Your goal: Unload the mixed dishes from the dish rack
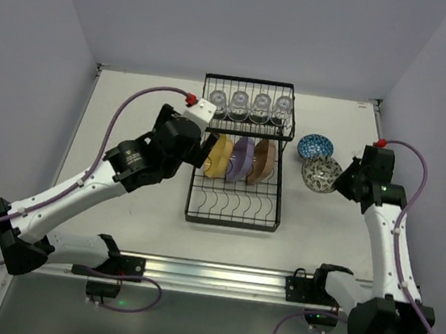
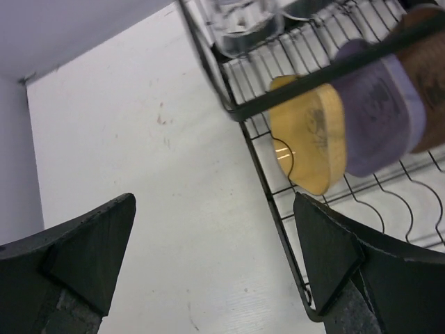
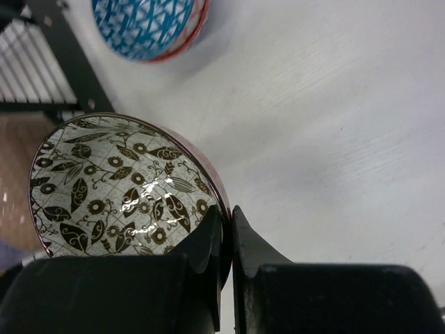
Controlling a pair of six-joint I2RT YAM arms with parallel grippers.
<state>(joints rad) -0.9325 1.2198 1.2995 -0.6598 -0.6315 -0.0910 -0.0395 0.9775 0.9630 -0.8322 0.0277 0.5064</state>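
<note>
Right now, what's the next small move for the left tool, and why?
Probably ease the left tool toward the dish rack until the rim of the yellow plate sits between its fingers. It hangs open and empty beside the rack, that plate stands nearest it, and the right tool is shut on the leaf-patterned bowl.

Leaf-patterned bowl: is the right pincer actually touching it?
Touching. The right wrist view shows the right pincer shut on the rim of the bowl, one finger inside it and one outside.
</note>
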